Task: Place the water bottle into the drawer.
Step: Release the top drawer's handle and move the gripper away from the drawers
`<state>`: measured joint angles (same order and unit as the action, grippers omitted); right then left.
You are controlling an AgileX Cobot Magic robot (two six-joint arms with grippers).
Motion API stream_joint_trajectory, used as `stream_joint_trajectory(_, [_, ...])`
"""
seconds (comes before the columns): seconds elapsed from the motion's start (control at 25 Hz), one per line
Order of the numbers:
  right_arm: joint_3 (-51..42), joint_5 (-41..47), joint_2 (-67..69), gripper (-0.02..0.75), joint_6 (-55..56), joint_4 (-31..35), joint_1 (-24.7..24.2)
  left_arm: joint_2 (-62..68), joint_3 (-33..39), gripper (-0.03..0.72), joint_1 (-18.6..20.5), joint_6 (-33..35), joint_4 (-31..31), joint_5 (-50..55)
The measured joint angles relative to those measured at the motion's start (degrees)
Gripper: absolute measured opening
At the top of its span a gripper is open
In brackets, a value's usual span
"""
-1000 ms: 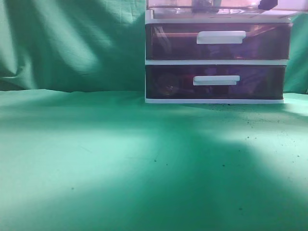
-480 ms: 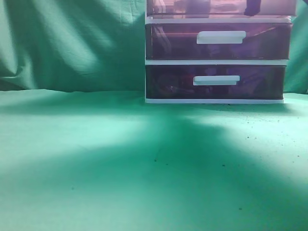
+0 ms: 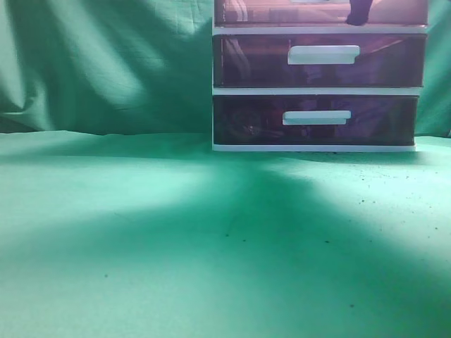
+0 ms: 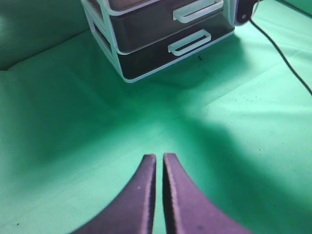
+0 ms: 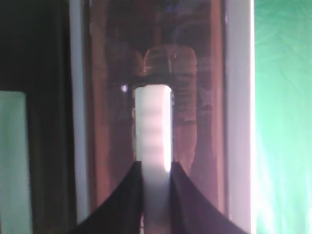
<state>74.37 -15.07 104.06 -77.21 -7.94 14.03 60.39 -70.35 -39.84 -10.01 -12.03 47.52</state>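
Note:
The drawer (image 3: pixel 268 13), the top one of the white-framed unit, sits at the upper edge of the exterior view, its front level with the two below. My right gripper (image 3: pixel 358 11) shows there as a dark shape on its front. In the right wrist view my right gripper (image 5: pixel 155 168) is shut on the drawer's white bar handle (image 5: pixel 153 122). A pale bottle-like shape (image 5: pixel 178 61) shows through the translucent front; I cannot make it out clearly. My left gripper (image 4: pixel 159 157) is shut and empty, above the green cloth, well in front of the unit (image 4: pixel 127 58).
The middle drawer (image 3: pixel 246 62) and the lowest drawer (image 3: pixel 246 121) are closed. Green cloth covers the table (image 3: pixel 176 239) and hangs behind. A black cable (image 4: pixel 280 51) runs over the cloth to the right of the unit.
The top drawer, pulled out a second ago, has slid back into the unit, and my right gripper has moved in with its handle. The left arm has not moved.

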Motion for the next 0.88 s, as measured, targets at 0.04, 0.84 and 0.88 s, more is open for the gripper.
stream_joint_trajectory(0.04, [0.1,-0.3,0.0,0.089,0.5,0.1,0.0,0.0,0.1,0.0,0.0,0.0,0.0,0.0])
stream_joint_trajectory(0.84, [0.8,8.0,-1.3,0.535,5.5,1.1,5.1,-0.1,0.2,0.0,0.0,0.0,-0.4,-1.5])
stream_joint_trajectory(0.88, [0.8,7.8,-2.3,0.535,5.5,1.1,5.2,-0.1,0.2,0.0,0.0,0.0,-0.4,-1.5])
